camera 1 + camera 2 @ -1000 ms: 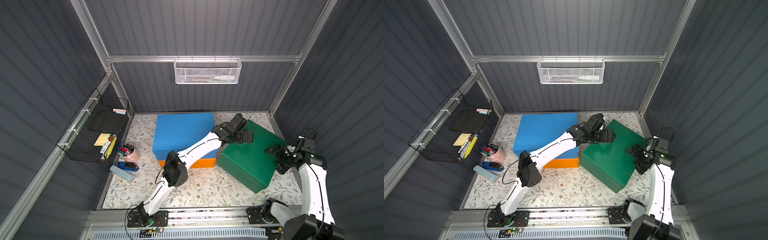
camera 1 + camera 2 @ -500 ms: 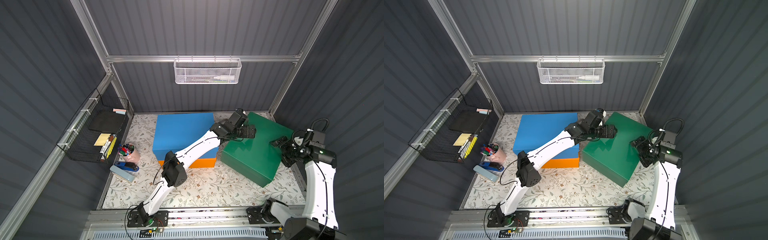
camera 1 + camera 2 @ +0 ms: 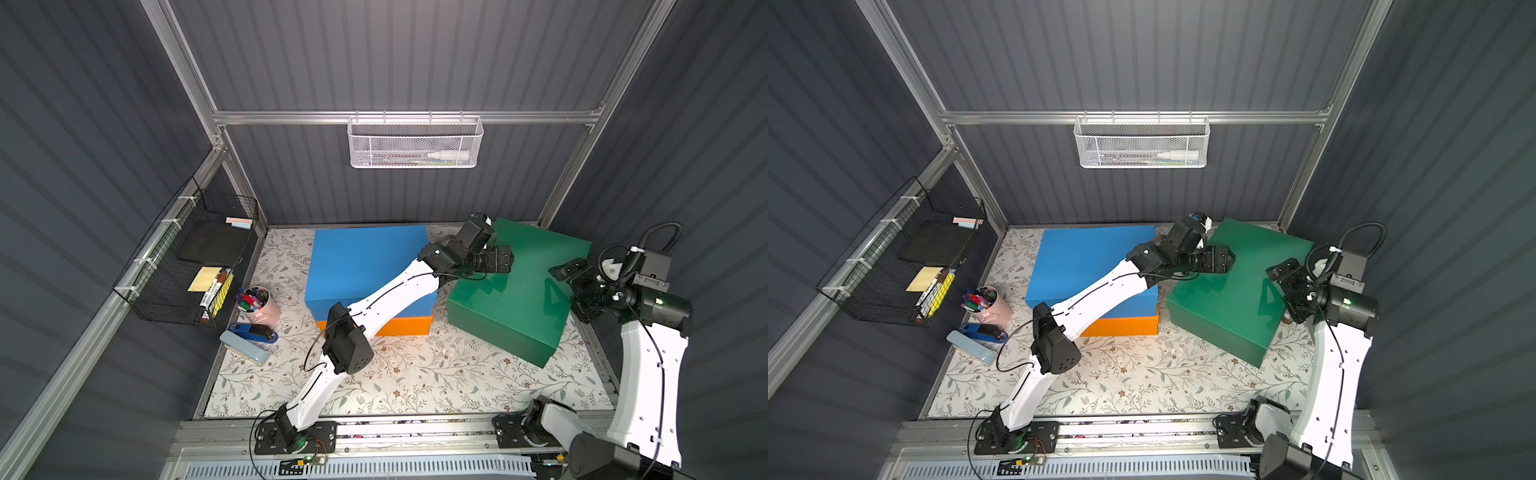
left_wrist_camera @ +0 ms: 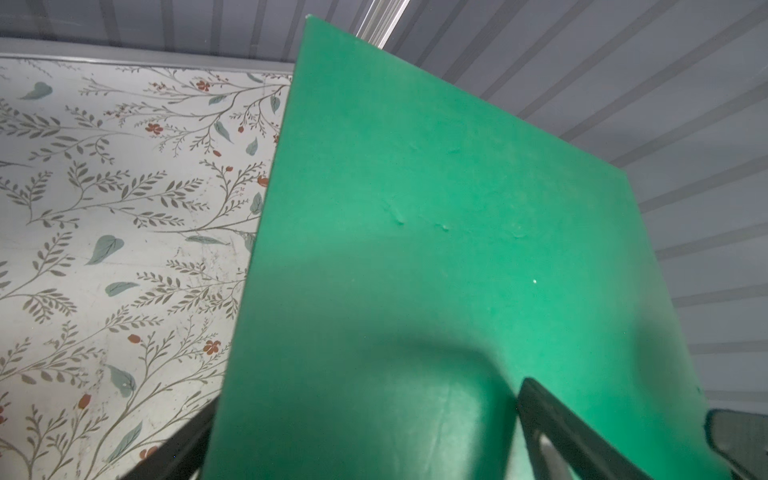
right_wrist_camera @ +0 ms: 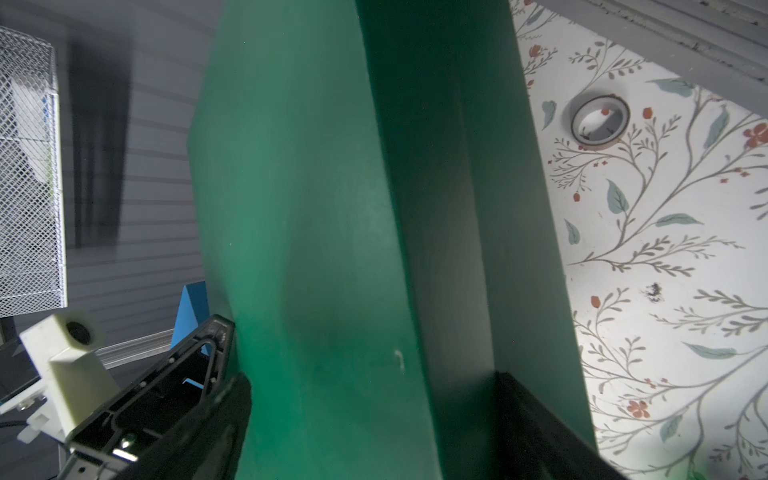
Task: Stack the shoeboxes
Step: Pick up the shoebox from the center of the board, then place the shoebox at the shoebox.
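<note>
The dark green shoebox (image 3: 519, 299) (image 3: 1233, 291) hangs tilted above the floral table at the right, its far end higher. My left gripper (image 3: 496, 264) (image 3: 1221, 259) straddles its left edge, one finger on the lid and one beneath. In the left wrist view the left gripper (image 4: 365, 440) straddles the green box (image 4: 415, 228). My right gripper (image 3: 569, 272) (image 3: 1283, 272) grips the opposite edge. In the right wrist view the right gripper (image 5: 365, 407) straddles the box (image 5: 316, 208). The blue shoebox (image 3: 365, 257) (image 3: 1088, 257) rests on the orange shoebox (image 3: 407, 326) (image 3: 1129, 326), left of the green one.
A pink cup of markers (image 3: 257, 305) and a light-blue stapler (image 3: 245, 347) stand at the table's left. A black wire basket (image 3: 195, 266) hangs on the left wall and a white mesh basket (image 3: 415, 143) on the back wall. A tape roll (image 5: 598, 120) lies below the green box.
The green shoebox has come up off the table and shifted toward the back right, tilting. Both grippers rose with it, at its two edges.
</note>
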Controlling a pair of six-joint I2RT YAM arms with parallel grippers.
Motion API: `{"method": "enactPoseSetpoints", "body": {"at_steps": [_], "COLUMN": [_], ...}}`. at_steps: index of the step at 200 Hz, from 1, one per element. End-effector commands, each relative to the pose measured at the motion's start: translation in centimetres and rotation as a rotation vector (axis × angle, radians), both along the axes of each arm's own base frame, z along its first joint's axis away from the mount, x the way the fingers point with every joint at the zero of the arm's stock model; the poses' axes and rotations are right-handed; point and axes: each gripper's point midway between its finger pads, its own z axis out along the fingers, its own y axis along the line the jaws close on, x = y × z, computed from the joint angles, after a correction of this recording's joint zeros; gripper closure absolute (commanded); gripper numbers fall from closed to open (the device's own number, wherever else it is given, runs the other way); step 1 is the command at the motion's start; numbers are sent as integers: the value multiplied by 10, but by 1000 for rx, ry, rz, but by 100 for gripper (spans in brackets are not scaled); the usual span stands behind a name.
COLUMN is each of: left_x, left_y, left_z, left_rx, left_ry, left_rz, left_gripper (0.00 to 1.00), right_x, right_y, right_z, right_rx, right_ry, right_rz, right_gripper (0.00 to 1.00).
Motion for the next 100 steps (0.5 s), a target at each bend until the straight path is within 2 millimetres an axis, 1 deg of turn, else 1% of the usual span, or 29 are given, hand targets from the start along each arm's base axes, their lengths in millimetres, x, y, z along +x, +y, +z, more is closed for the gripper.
{"method": "enactPoseSetpoints", "body": {"at_steps": [1, 26, 44, 72, 100], "left_x": [-115, -117, -119, -121, -123], "left_y": [-40, -35, -31, -25, -20], "left_z": [114, 136, 146, 159, 170], "left_rx": [-294, -339, -355, -372, -390], "left_ry": [-24, -52, -67, -83, -100], "left_rz": [-371, -371, -367, -363, -362], "left_gripper": [0, 0, 1, 0, 0], "right_x": [16, 16, 15, 15, 17], "right_y": [54, 57, 61, 66, 74], "right_z": [45, 55, 64, 77, 85], "right_rx": [187, 186, 181, 177, 187], "right_ry": [-167, -187, -200, -223, -239], "right_rz": [212, 218, 224, 235, 255], "right_gripper": [9, 10, 10, 10, 11]}}
